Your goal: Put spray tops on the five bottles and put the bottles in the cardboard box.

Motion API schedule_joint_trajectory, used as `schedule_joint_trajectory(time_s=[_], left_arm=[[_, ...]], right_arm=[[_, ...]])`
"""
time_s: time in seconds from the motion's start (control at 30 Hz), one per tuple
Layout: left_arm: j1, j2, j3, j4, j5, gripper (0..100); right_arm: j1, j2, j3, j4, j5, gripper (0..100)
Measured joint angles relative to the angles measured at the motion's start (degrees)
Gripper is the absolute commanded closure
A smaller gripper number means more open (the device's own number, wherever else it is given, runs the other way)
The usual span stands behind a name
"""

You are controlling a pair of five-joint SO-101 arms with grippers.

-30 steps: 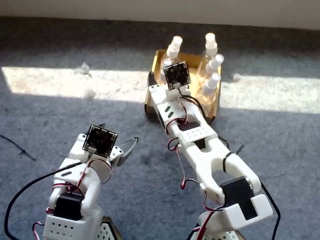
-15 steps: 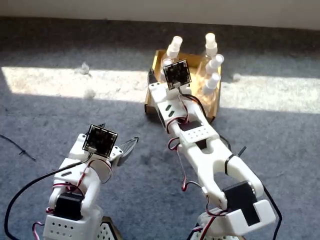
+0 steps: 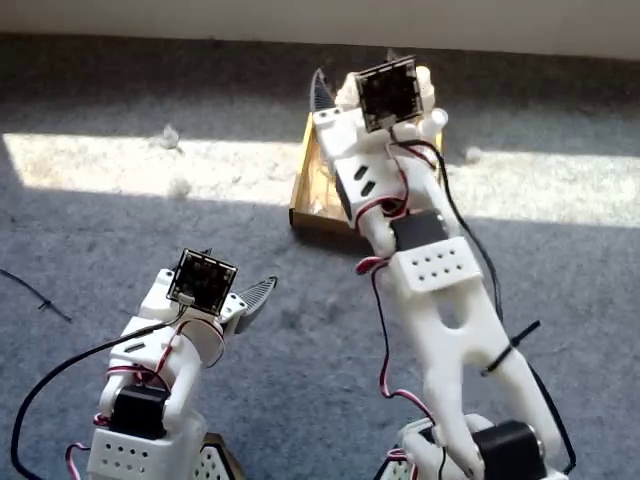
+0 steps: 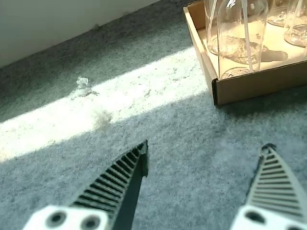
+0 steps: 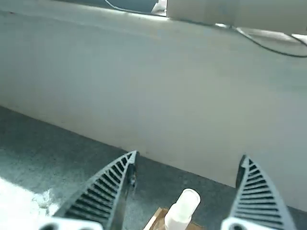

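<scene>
Bottles (image 4: 240,33) standing in box (image 4: 259,86); spray tops (image 5: 182,208) seen on several, full count unclear. Right tool (image 5: 188,157) spread, empty, above box. Left tool (image 4: 206,148) spread, empty. Task looks near finished.

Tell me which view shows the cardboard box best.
The left wrist view: the cardboard box shows its corner, walls and floor with bottles inside. In the high view the right arm covers most of it; the right wrist view catches a corner.

Rough fuzzy carpet (image 4: 158,124) under me, box (image 4: 249,88) of dull brown cardboard, clear shiny bottles (image 4: 240,28), smooth white plastic spray top (image 5: 181,211), my left gripper (image 4: 206,145) of hard plastic, its fingers (image 4: 120,182) ridged, smooth dull wall (image 5: 144,86)
</scene>
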Motion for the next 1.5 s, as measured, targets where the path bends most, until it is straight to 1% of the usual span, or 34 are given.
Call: schedule_joint_trajectory(time_s=[0.03, 0.1, 0.2, 0.27, 0.3, 0.37, 0.43, 0.57, 0.63, 0.73, 0.87, 0.93, 1.1, 1.2, 1.3, 1.4, 1.5], left_arm=[[0.0, 0.0, 0.0, 0.0, 0.0, 67], [0.0, 0.0, 0.0, 0.0, 0.0, 67], [0.0, 0.0, 0.0, 0.0, 0.0, 67], [0.0, 0.0, 0.0, 0.0, 0.0, 67], [0.0, 0.0, 0.0, 0.0, 0.0, 67], [0.0, 0.0, 0.0, 0.0, 0.0, 67], [0.0, 0.0, 0.0, 0.0, 0.0, 69], [0.0, -0.1, -1.8, 0.4, 0.0, 79], [-0.9, -0.1, -2.5, 2.0, 0.0, 83], [-3.3, -0.1, -2.5, 3.8, 0.0, 83], [-8.4, -0.1, -2.4, 5.4, 0.0, 82], [-10.0, -0.2, -1.0, 6.3, 0.0, 82], [-11.8, 0.0, 5.9, 6.7, 0.0, 82], [-11.8, 0.0, 6.4, 6.7, 0.0, 83], [-11.8, 0.0, 6.5, 6.7, 0.0, 83], [-11.8, 0.0, 6.5, 7.4, 0.0, 83], [-11.8, 0.0, 6.5, 11.7, 0.0, 83]], right_arm=[[0.4, -2.9, -0.4, 2.9, 0.0, 72.8], [0.4, -9.3, 0.1, 8.7, 0.0, 76.8], [0.5, -20.2, 5.5, 15.6, 0.0, 88.6], [0.5, -28.0, 11.7, 17.2, 0.0, 97.4], [0.8, -31.8, 15.3, 17.8, 0.0, 99.8], [1.6, -40.4, 23.3, 18.1, 0.0, 98.3], [2.8, -49.4, 31.7, 18.1, 0.0, 99.3], [8.2, -68.1, 48.0, 18.1, 0.0, 99.4], [10.3, -76.8, 54.9, 18.6, 0.0, 99.4], [13.5, -78.0, 62.1, 20.7, 0.0, 99.4], [14.0, -79.8, 64.8, 21.5, 0.0, 99.4], [14.3, -80.1, 68.5, 21.9, 0.0, 99.4], [14.5, -80.1, 70.2, 23.6, 0.0, 99.4], [16.3, -80.2, 70.2, 26.6, 0.0, 99.4], [16.5, -80.2, 70.2, 31.3, 0.0, 99.4], [16.4, -80.2, 70.2, 38.3, 0.0, 99.4], [16.6, -80.2, 70.2, 46.2, 0.0, 99.4]])
